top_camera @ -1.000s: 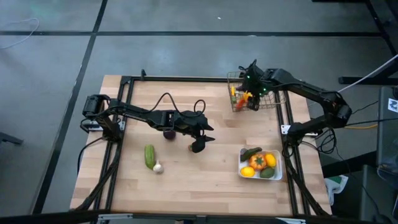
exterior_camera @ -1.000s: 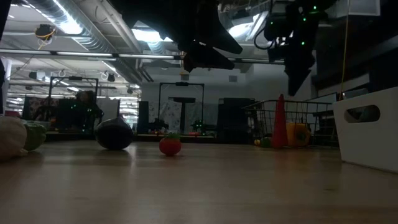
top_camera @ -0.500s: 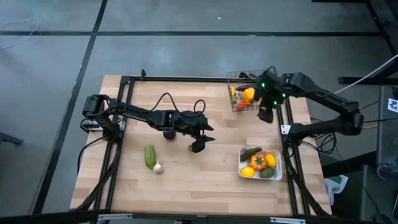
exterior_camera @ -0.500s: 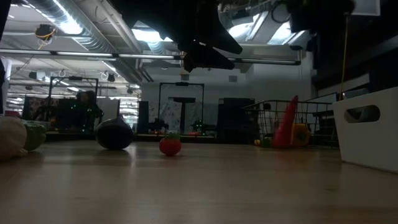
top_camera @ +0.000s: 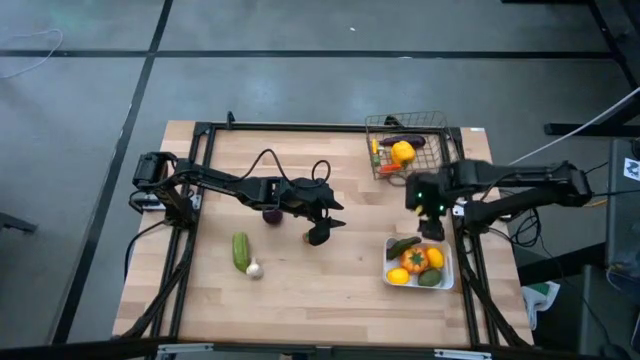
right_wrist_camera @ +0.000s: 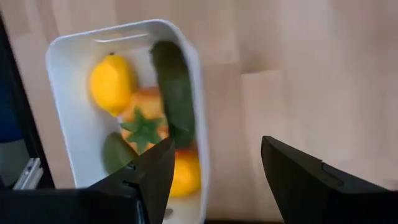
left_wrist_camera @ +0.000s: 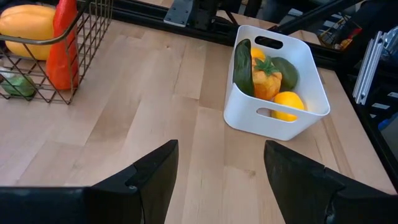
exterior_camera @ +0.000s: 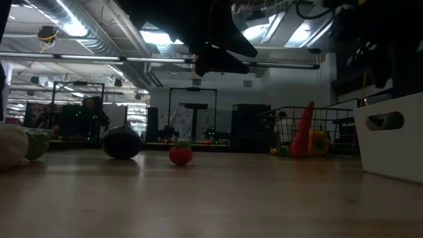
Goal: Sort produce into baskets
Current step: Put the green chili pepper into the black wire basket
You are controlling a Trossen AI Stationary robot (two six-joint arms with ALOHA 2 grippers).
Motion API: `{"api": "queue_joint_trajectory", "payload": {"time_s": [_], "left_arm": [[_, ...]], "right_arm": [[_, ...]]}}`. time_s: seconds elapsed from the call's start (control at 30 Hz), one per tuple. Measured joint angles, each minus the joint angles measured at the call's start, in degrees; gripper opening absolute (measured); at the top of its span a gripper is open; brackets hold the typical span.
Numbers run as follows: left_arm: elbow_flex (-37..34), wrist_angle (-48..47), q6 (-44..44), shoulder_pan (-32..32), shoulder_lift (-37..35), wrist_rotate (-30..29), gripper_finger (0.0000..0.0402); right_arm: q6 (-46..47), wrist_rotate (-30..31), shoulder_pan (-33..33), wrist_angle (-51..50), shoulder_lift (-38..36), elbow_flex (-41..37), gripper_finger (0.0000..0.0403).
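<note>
From above, the pale wooden tabletop carries a square metal wire-mesh basket at its far right corner, holding a yellow bell pepper, a dark purple eggplant and an orange carrot, while a shallow white rectangular tray with rounded corners sits nearer on the right, filled with yellow, orange and green toy produce. The left gripper hangs over the middle of the tabletop with nothing between its parted fingers; a small dark purple round fruit lies just beside its arm, and a green cucumber with a white garlic bulb at its near end lies well to the left. The right gripper hovers between basket and tray, just by the tray's far edge. At table height, a small red tomato-like fruit and the dark round fruit sit on the wood, the carrot stands tilted in the basket, and the tray's white wall fills the right edge (both arms show only as dark shapes overhead). The left wrist camera shows its empty fingers moderately apart, the tray ahead and the basket off to one side. The right wrist camera looks down on the tray, its own fingers likewise moderately apart and empty, above a lemon, a dark green cucumber and an orange fruit with a green star-shaped stem.
</note>
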Motion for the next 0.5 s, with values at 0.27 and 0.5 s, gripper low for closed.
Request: {"api": "queue_joint_trajectory", "payload": {"time_s": [0.27, 0.5], "left_arm": [[0.00, 0.02, 0.00, 0.00, 0.00, 0.00, 0.0233], [0.00, 0.00, 0.00, 0.00, 0.00, 0.00, 0.0233]], "right_arm": [[2.62, -0.68, 8.67, 5.25, 0.38, -4.19, 0.0237], [5.28, 3.37, 13.43, 8.17, 0.37, -4.27, 0.0237]]}}
